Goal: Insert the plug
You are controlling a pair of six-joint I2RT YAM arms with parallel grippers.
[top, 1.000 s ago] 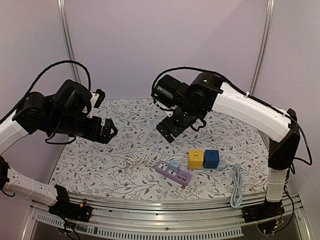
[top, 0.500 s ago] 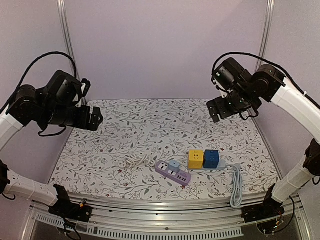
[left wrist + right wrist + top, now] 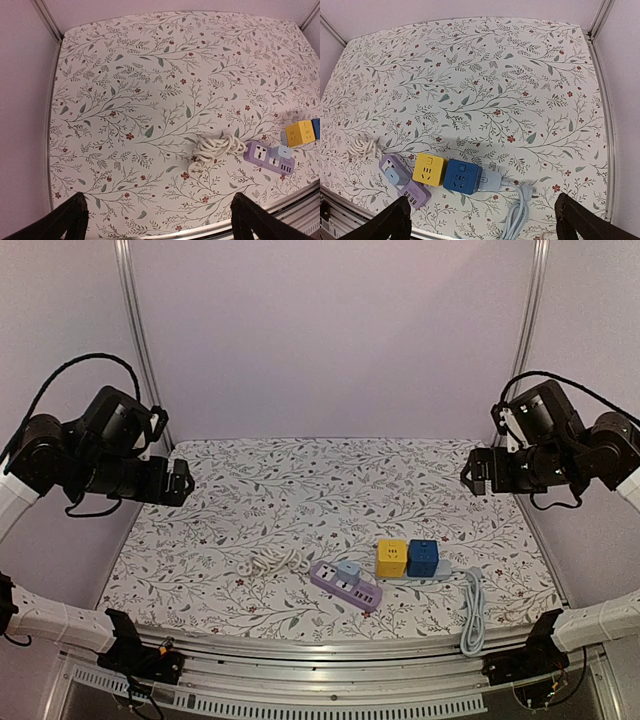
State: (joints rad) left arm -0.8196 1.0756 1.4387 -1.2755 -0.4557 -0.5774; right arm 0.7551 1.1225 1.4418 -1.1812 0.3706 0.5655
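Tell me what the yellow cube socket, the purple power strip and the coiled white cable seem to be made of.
Yellow cube socket: probably hard moulded plastic, smooth matte faces, rounded edges.
Purple power strip: probably the same plastic, smooth and evenly coloured.
Coiled white cable: likely a flexible rubbery or PVC sheath, as it lies in soft loops; its finish is unclear.

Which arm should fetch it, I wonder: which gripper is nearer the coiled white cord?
Left. The left gripper hovers beyond and left of the coiled white cord; the right gripper hangs far off to its right.
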